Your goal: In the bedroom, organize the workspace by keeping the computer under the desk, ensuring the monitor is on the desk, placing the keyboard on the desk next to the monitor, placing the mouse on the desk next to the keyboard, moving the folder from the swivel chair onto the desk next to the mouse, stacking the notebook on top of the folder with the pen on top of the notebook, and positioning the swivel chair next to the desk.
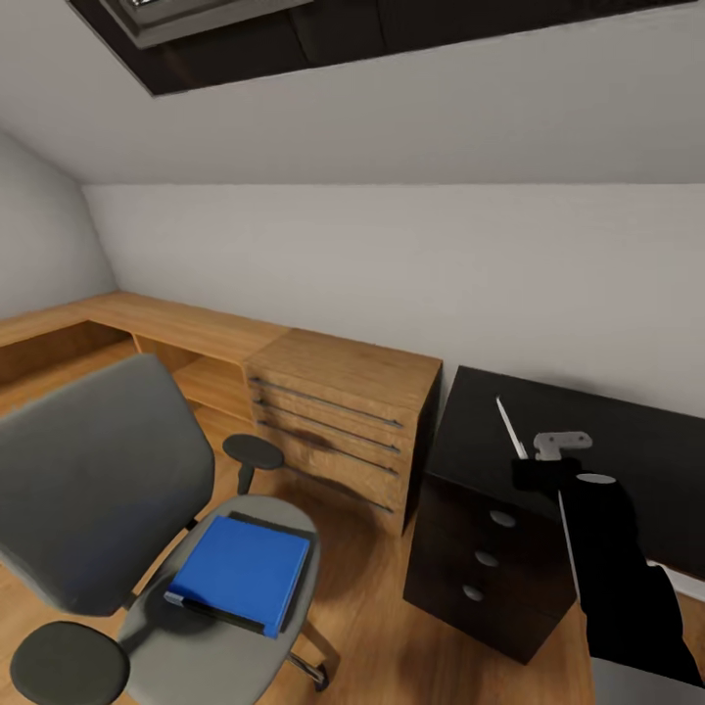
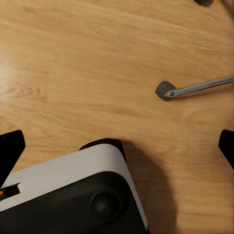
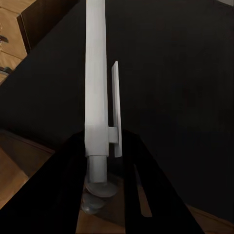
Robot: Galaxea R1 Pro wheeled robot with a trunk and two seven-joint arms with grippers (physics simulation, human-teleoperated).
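Note:
The grey swivel chair [image 1: 98, 480] stands at the lower left of the head view, with the blue folder [image 1: 240, 568] lying flat on its seat. My right gripper [image 1: 537, 468] hovers over the black desk [image 1: 627, 441] at the right, shut on the thin white pen [image 1: 511, 428]. In the right wrist view the pen [image 3: 96, 78], clip showing, sticks out from the right gripper [image 3: 102, 168] above the desk top [image 3: 170, 73]. My left gripper [image 2: 117, 144] is open over the wood floor. The computer, monitor, keyboard, mouse and notebook are out of view.
A wooden drawer unit [image 1: 343, 421] and low wooden shelf [image 1: 147, 328] stand between chair and desk along the grey wall. The desk has a black drawer stack [image 1: 485, 563]. A chrome chair leg with castor [image 2: 165, 90] and my base [image 2: 73, 195] lie below the left gripper.

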